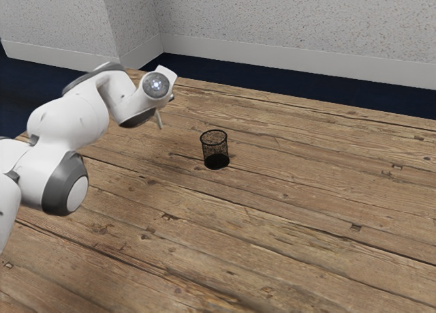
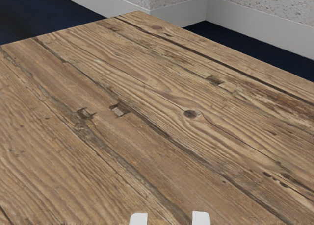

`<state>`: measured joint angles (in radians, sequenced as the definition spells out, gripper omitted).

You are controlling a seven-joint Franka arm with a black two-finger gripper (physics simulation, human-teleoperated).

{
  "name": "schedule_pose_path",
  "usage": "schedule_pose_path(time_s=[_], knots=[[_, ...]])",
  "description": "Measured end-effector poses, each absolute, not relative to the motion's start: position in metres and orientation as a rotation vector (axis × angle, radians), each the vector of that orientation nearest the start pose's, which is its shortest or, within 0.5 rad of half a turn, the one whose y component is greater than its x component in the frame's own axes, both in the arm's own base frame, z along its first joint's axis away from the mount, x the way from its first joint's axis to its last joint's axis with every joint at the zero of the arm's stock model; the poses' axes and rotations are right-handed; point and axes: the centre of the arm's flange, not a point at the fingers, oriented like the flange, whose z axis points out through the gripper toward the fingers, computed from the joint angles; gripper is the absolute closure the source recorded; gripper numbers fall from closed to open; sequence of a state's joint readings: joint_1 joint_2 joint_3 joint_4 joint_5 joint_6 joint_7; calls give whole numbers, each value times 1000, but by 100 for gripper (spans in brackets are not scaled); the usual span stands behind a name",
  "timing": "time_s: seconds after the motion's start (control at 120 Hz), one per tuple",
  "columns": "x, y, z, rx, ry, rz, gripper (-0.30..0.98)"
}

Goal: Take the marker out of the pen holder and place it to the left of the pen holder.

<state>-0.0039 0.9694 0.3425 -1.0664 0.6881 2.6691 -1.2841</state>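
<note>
Arm (image 1: 67, 120) and black pen holder (image 1: 216, 161), exterior view

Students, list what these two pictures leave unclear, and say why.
- Slim pale stick, exterior view: too small to identify; the white arm hides its upper end.
- The arm's base, exterior view: cut off by the left edge.
- Floor inside the black mesh pen holder, exterior view: too dark behind mesh.
- Two white tabs, wrist view: lower edge cuts them off.

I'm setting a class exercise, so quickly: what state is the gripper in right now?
Gripper: open, its two pale fingertips standing apart, with nothing seen held between them.
</note>
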Motion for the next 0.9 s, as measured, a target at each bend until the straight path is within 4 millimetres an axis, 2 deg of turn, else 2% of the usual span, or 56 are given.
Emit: schedule_pose_path(time_s=[0.133,0.283,0.358,0.567,0.6,0.633,0.65,0.667,0.725,0.758,0.783,0.808,0.842,0.875,0.9], knots=[[807,143,318,-2305,-1057,-1192,75],[805,145,316,-2319,-1060,-1211,42],[805,145,315,-2327,-1058,-1221,30],[806,139,320,-2340,-1052,-1251,11],[803,135,327,-2346,-1058,-1250,10],[790,117,352,-2380,-1095,-1236,8],[780,101,373,-2413,-1125,-1229,7],[766,82,401,-2447,-1156,-1228,7],[710,9,532,-2551,-1301,-1241,5],[680,-11,592,-2581,-1420,-1181,5],[662,-21,625,-2596,-1494,-1110,4],[646,-35,650,-2623,-1537,-1026,4],[629,-52,669,-2662,-1551,-898,3],[614,-61,678,-2693,-1516,-784,3],[607,-59,679,-2710,-1474,-705,2]])
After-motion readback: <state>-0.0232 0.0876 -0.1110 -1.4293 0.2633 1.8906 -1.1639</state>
